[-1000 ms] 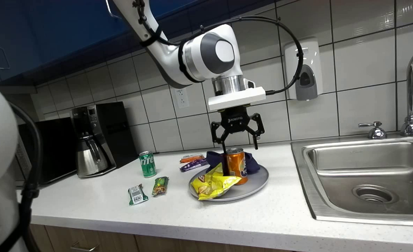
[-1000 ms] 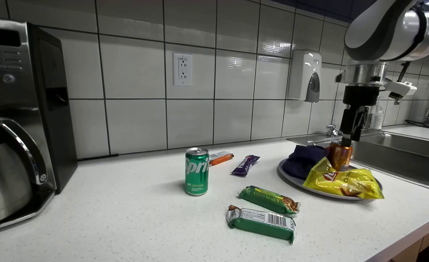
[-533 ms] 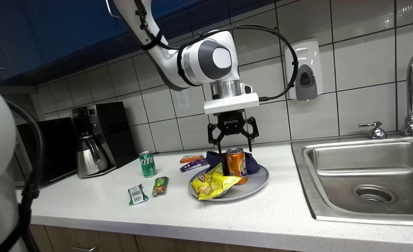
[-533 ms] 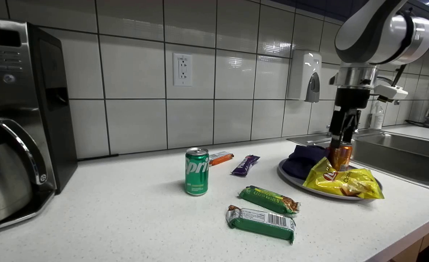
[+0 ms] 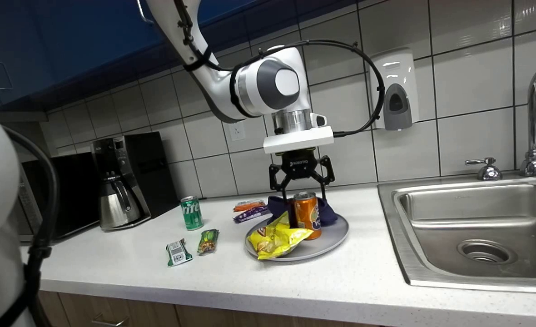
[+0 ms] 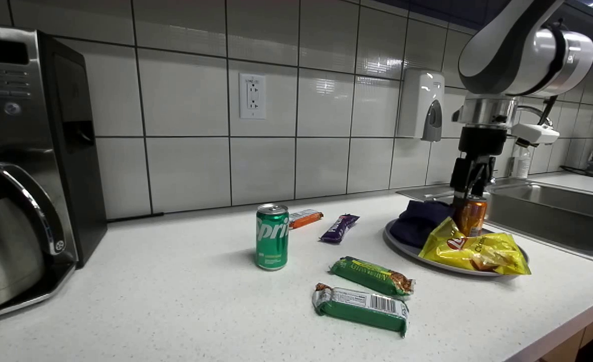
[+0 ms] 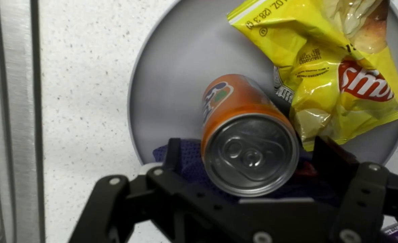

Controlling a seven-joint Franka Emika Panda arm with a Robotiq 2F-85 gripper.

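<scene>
in the wrist view, the black two-fingered gripper (image 7: 252, 152) straddles an orange cylindrical metal can (image 7: 248, 133) with jaws spread wide, a gap showing at nine o'clock. the can stands upright on a round grey plate (image 7: 165, 81); a crinkled yellow plastic chip bag (image 7: 320, 72) lies at its two o'clock, a dark-blue bunched cloth (image 7: 190, 158) shows from eight to six.

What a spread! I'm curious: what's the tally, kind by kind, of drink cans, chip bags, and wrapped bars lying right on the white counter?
Drink cans: 1 (Sprite can)
Chip bags: 0
Wrapped bars: 4 (Nature Valley bar, green bar with barcode, purple bar, orange bar)
Total: 5
</scene>
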